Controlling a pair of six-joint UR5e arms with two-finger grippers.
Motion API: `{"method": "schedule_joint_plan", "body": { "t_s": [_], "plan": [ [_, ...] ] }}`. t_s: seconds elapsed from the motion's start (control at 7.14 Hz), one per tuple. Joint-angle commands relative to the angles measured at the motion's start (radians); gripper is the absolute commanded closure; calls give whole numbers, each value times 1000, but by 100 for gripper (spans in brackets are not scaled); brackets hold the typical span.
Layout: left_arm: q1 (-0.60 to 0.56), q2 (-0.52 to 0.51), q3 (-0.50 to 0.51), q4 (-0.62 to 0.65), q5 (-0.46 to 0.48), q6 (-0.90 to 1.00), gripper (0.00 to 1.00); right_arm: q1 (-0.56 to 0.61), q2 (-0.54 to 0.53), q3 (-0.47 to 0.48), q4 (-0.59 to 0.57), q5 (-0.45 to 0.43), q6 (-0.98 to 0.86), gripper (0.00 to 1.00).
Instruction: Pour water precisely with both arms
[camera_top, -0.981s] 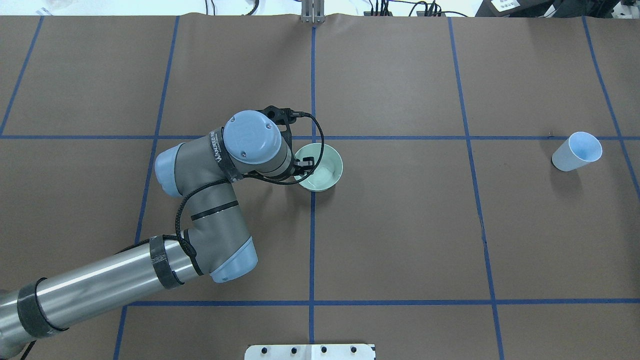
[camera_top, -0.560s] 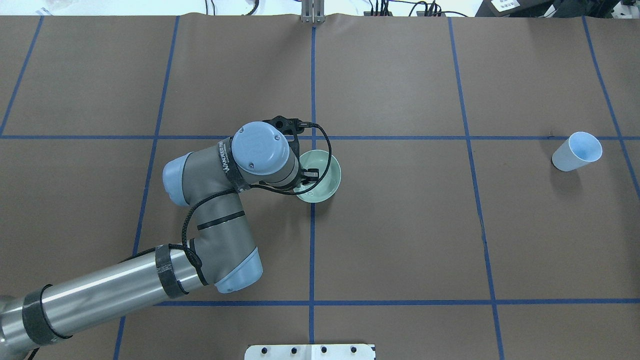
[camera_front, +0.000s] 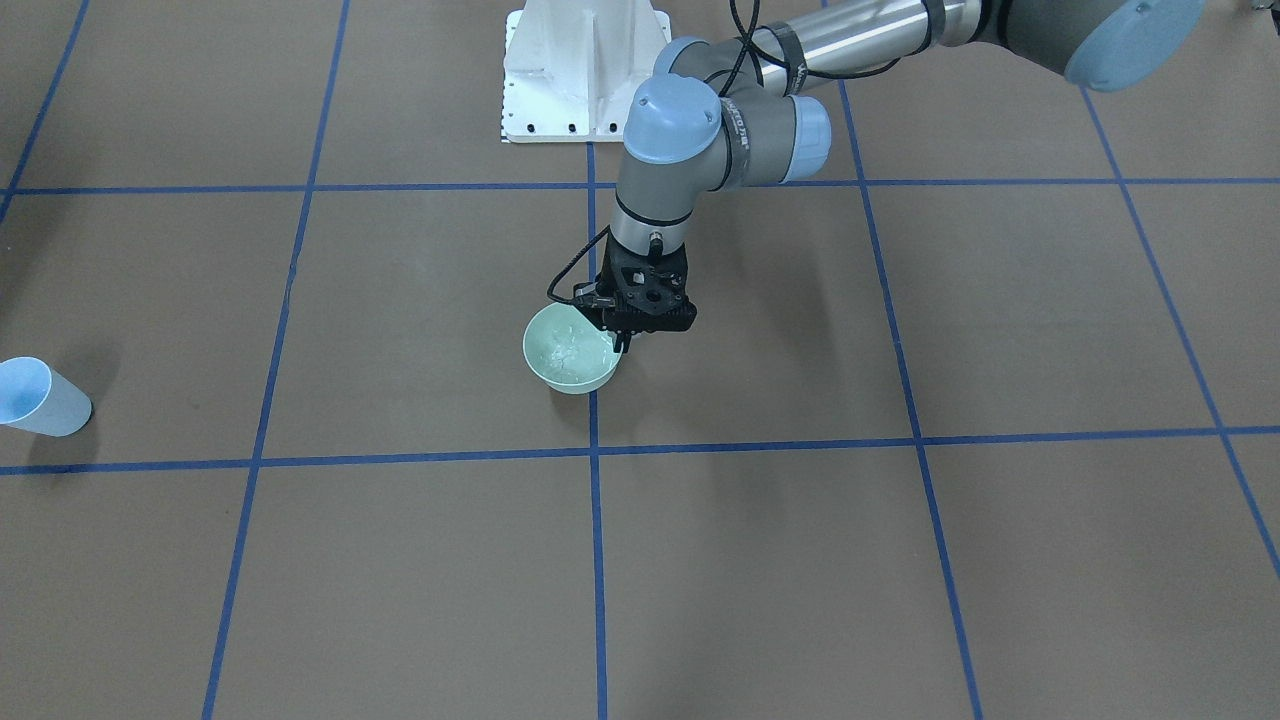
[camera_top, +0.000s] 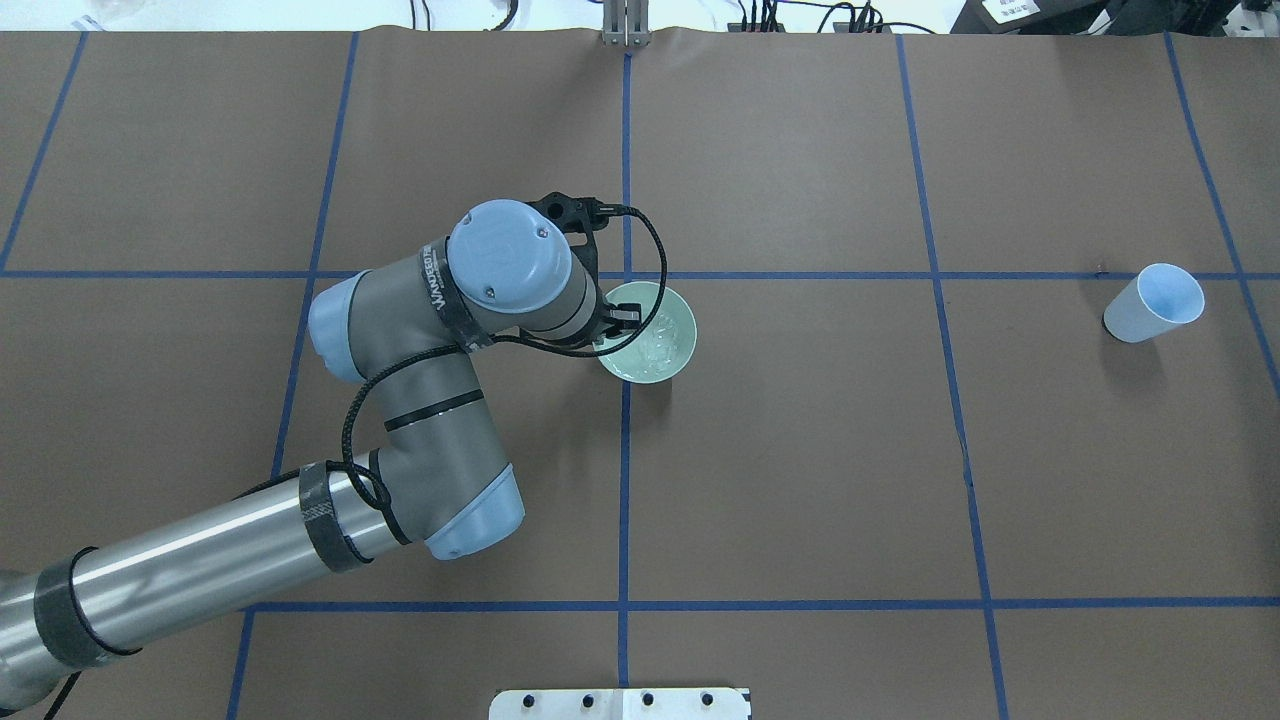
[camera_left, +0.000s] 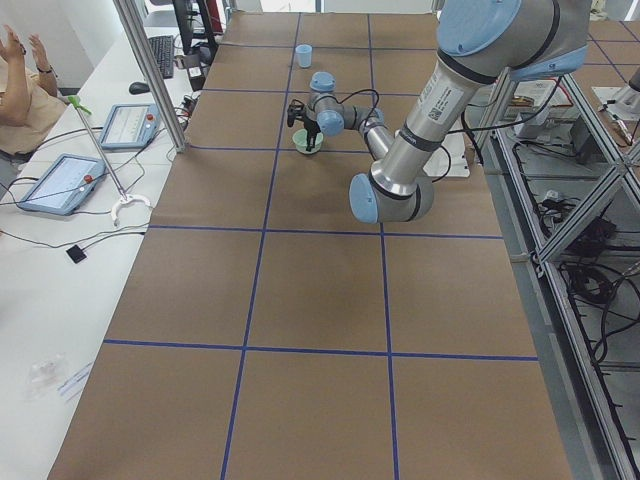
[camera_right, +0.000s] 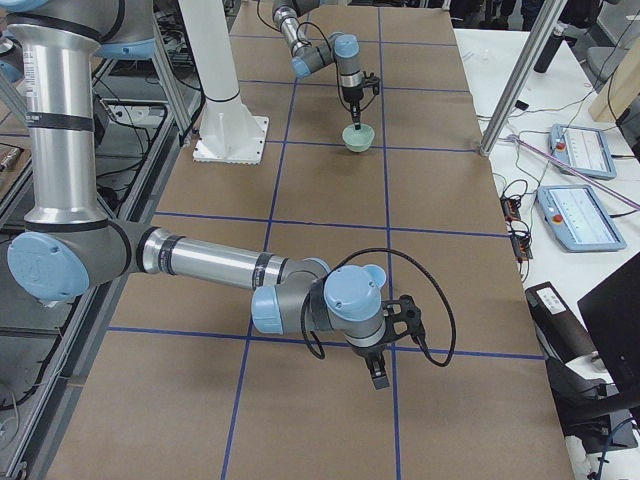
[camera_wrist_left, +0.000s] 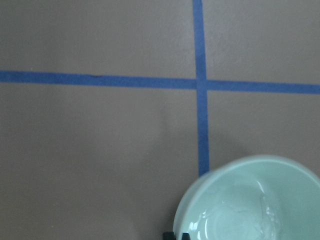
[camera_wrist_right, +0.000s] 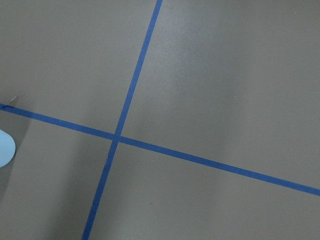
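While the left gripper is pinching the left-hand rim of the pale green round bowl, the left arm is holding it slightly farther from the robot's base and rightward than 0.6 s ago. The clear water is now rippling inside that bowl. The right gripper is hanging over the brown table covering, its finger state impossible to tell, and the light blue tapered cup is staying unmoved, well apart at the right.

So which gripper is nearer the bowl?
Left. The left gripper grips the rim of the bowl; the right gripper is far off, near the right end of the table.
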Motion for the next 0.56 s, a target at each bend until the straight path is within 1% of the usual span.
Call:
{"method": "schedule_joint_plan", "body": {
  "t_s": [0.0,0.14,0.28,0.42],
  "plan": [
    [-69,15,-57,73,-74,14,100,-1,-4,1,-1,-2,-1,0],
    [-90,66,-103,100,-93,115,100,-1,-5,-2,-3,-1,-1,0],
    [-123,139,-154,105,-107,210,100,-1,-7,-2,-4,-1,-1,0],
    [-174,214,-197,104,-162,287,100,-1,-13,-4,-6,2,-1,0]
  ]
}}
